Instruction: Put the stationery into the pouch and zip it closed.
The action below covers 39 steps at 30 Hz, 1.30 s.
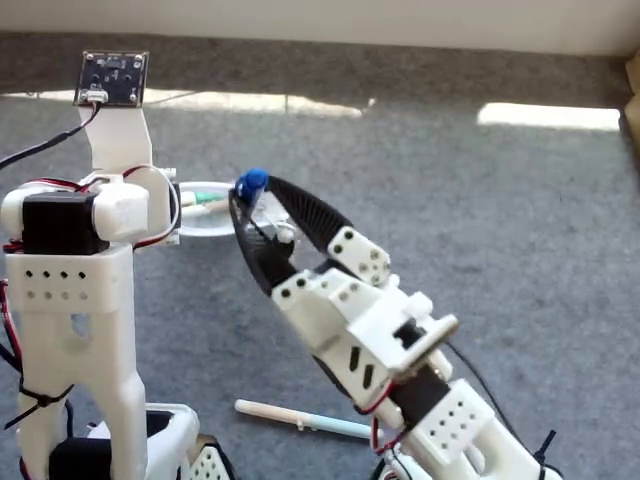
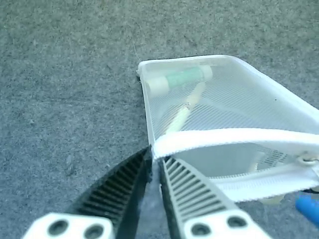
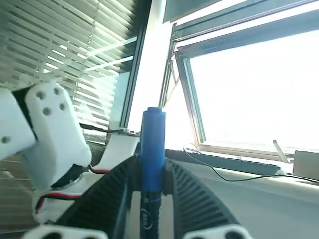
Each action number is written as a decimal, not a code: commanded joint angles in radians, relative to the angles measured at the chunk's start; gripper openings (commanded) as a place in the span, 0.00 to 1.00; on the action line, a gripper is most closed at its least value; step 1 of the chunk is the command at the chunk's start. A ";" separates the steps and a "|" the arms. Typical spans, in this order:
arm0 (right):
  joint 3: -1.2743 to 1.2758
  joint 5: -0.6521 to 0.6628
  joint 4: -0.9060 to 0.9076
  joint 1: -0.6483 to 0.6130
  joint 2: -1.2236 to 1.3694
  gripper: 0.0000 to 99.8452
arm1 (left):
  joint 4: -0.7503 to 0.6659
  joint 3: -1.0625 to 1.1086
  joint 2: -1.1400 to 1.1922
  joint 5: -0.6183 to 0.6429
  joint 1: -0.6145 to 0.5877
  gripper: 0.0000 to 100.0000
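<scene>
While left gripper [image 2: 153, 157] pinches the limp mesh pouch [image 2: 224, 104] by its rim toward the carpet's [image 1: 500, 250] far edge, right gripper [image 3: 151, 167] clamps the pen [image 3: 152, 134] near its capped end beside the mouth: stiff, probably slick.

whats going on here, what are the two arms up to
The left gripper pinches the rim of a white mesh zip pouch, open and already holding a green-and-white tube and a thin white stick. The right gripper holds a blue pen by the pouch's mouth. A white pen with a pale blue end lies on the grey carpet.
</scene>
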 commanded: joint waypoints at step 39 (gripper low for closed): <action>0.022 0.311 0.354 -0.082 0.142 0.06 | -0.020 -0.002 -0.024 -0.003 0.013 0.01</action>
